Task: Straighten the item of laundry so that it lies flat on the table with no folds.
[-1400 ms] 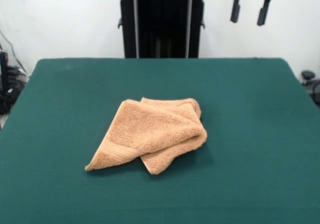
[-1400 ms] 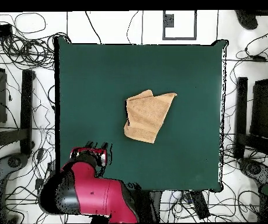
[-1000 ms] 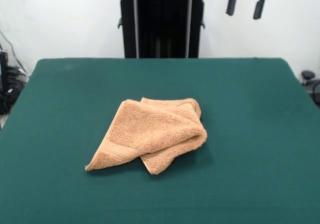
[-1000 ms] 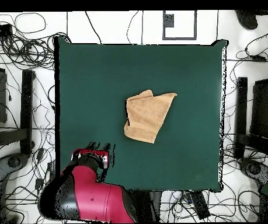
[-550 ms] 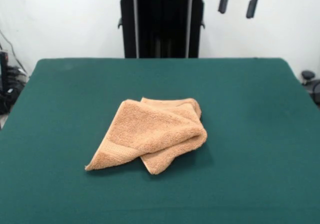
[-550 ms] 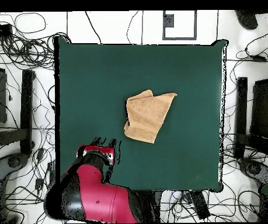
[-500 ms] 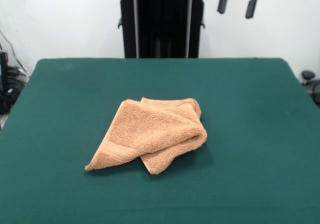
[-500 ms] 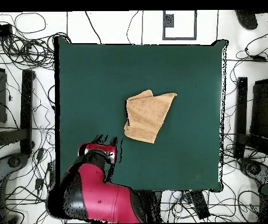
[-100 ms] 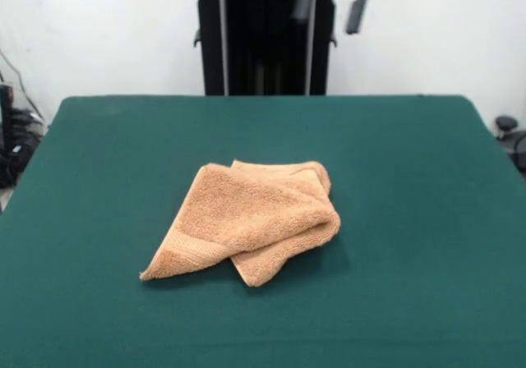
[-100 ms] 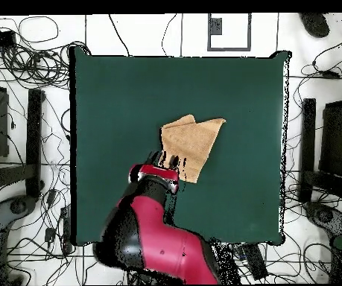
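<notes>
Front view first: the towel sits near the middle of the table, bunched and folded over on itself. One flap drapes across the top toward the left, ending in a pointed corner low on the left side with a woven band running just above that edge. A second layer pokes out underneath at the bottom, and more folds stack up along the right and far side. Nothing about it is flat; several layers overlap.

From overhead, the towel reads as a rough wedge, one corner pointing toward the upper right and a small peak on its upper left edge. Green table shows wide on every side of it.

The gripper hangs high at the top of the front view, two dark fingers showing with a clear gap between them, spread apart and holding nothing. It is well above the cloth, not touching it. Overhead, the gripper overlaps the lower left corner of the towel, with the red and black arm running down behind it to the bottom edge of the table.

Cables sprawl over the floor around the table.
</notes>
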{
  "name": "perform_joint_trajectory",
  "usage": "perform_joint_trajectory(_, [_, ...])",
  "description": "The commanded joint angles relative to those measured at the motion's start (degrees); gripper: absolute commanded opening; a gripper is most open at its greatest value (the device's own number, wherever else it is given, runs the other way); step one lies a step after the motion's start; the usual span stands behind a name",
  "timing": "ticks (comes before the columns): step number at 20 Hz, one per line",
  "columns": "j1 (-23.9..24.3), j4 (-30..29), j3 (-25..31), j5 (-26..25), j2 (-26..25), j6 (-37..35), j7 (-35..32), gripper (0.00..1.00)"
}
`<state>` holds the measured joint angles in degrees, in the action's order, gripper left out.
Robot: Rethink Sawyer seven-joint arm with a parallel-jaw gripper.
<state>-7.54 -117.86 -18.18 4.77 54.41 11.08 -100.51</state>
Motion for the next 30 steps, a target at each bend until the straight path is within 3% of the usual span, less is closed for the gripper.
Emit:
perform_joint_trajectory(1, [3.1,-5.0,11.4,-3.5,-4.9,4.9,-15.4,1.00])
perform_joint_trajectory(4, [3.8,-5.6,13.0,-3.9,-5.7,8.8,-16.9,1.00])
perform_joint_trajectory(13, [12.2,-5.7,21.6,-10.1,-8.8,14.0,-19.2,1.00])
perform_joint_trajectory(23, [15.2,-7.4,24.4,-10.4,-7.3,12.7,-17.7,1.00])
perform_joint_trajectory(30, [20.9,-4.9,28.1,-13.2,-11.1,12.0,-15.7,1.00])
